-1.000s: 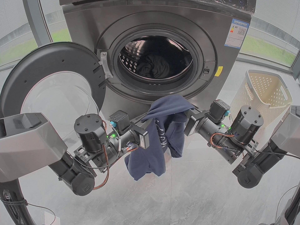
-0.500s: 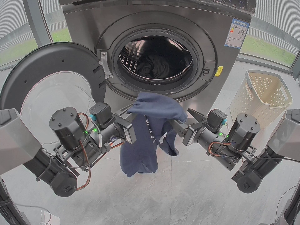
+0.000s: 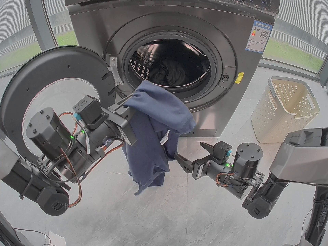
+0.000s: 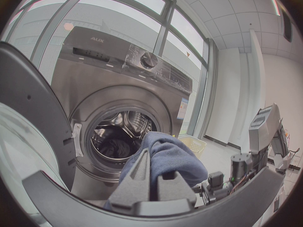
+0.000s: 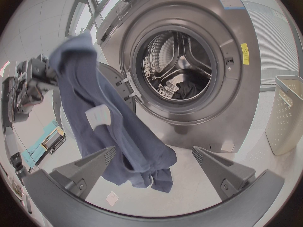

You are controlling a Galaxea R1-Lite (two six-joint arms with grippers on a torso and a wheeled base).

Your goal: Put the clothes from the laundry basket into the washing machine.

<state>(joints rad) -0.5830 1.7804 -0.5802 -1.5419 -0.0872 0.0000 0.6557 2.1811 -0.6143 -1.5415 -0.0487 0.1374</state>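
**Navy garment held up at the washing machine's opening**

The door [image 3: 51, 72] stands open at the left of the washing machine [image 3: 218, 28]. The left end effector [image 3: 124, 107] is clamped on the navy garment [image 3: 155, 113], just below the machine's opening, and the cloth drapes down the machine's front. Dark clothes [image 3: 169, 73] lie inside its drum. The right end effector [image 3: 188, 148] is spread wide and empty, low before the machine. The laundry basket [image 3: 273, 120] stands at the machine's right.

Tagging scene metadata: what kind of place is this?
Probably a lab or showroom staged as a laundry corner, not a home: a front-loading washing machine and laundry basket stand on polished floor tiles beside a floor-to-ceiling glass wall, under an office-style panel ceiling.
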